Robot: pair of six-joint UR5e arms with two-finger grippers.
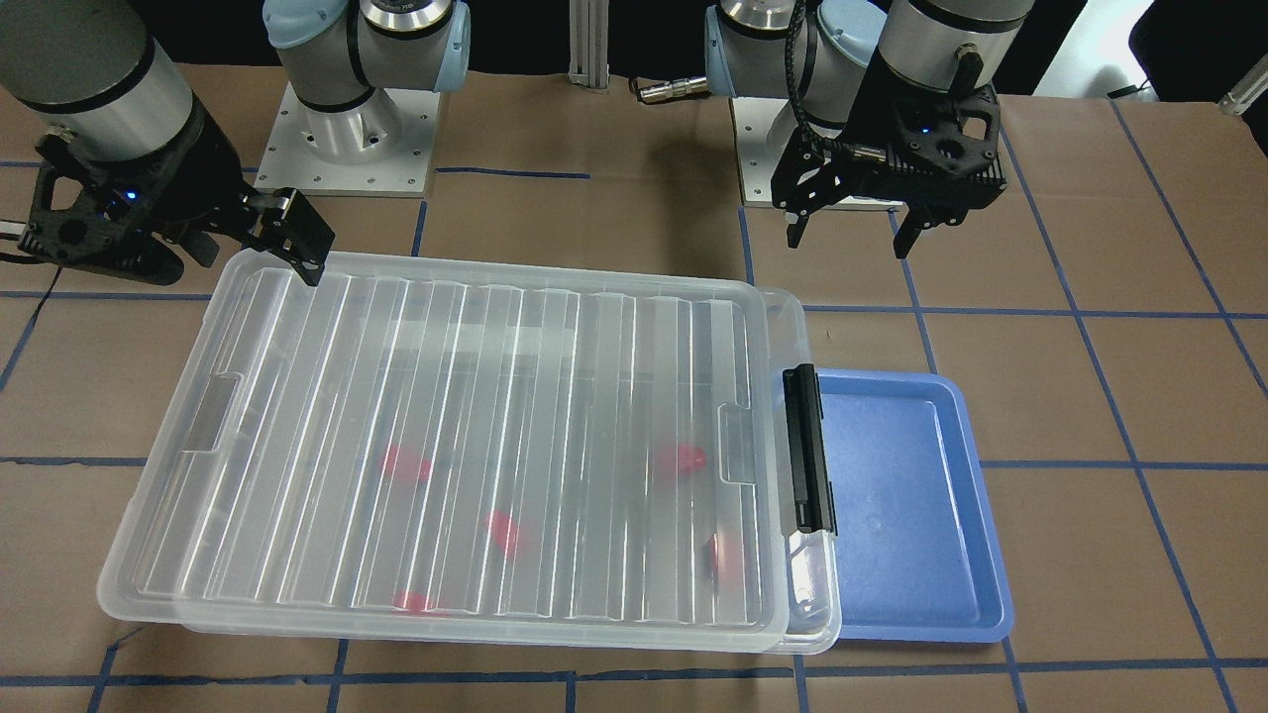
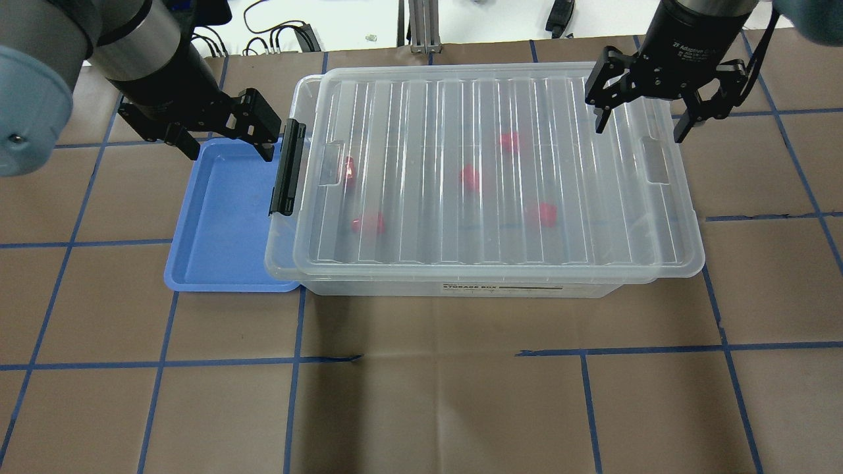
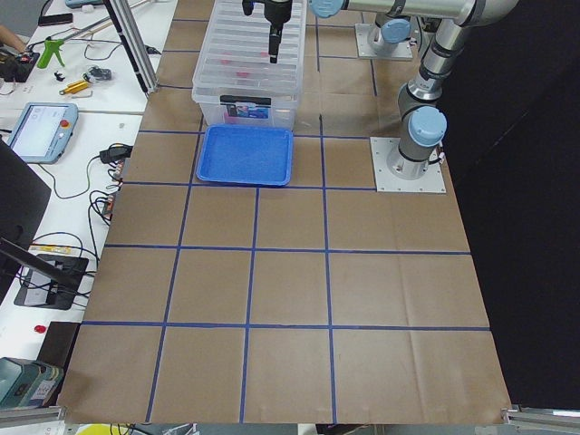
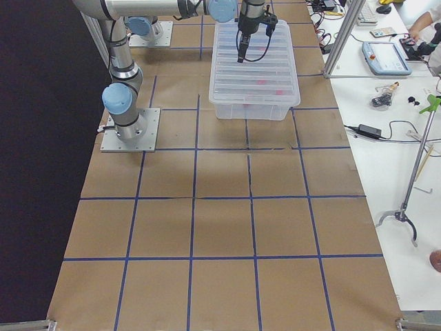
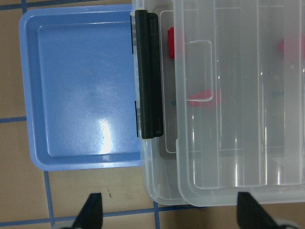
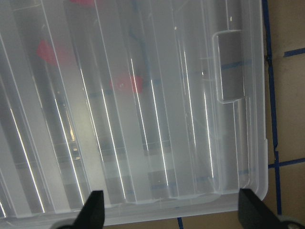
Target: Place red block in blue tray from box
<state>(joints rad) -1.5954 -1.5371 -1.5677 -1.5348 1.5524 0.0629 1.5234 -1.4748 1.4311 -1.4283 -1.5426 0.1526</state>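
Blocks (image 2: 469,176), all red, lie in the box (image 2: 461,288) under its lid (image 2: 487,99), so I think the lid must come off first. The tray (image 2: 224,224) sits at the box's 9 o'clock end. The left hand (image 2: 227,150) hangs open over the tray's 12 o'clock edge, and the right hand (image 2: 640,128) hangs open over the lid's 1 o'clock corner. Best to lift both ends level.

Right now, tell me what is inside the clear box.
Five red blocks lie scattered on its floor, blurred through the ribbed lid. The lid hides their exact shapes and anything smaller.
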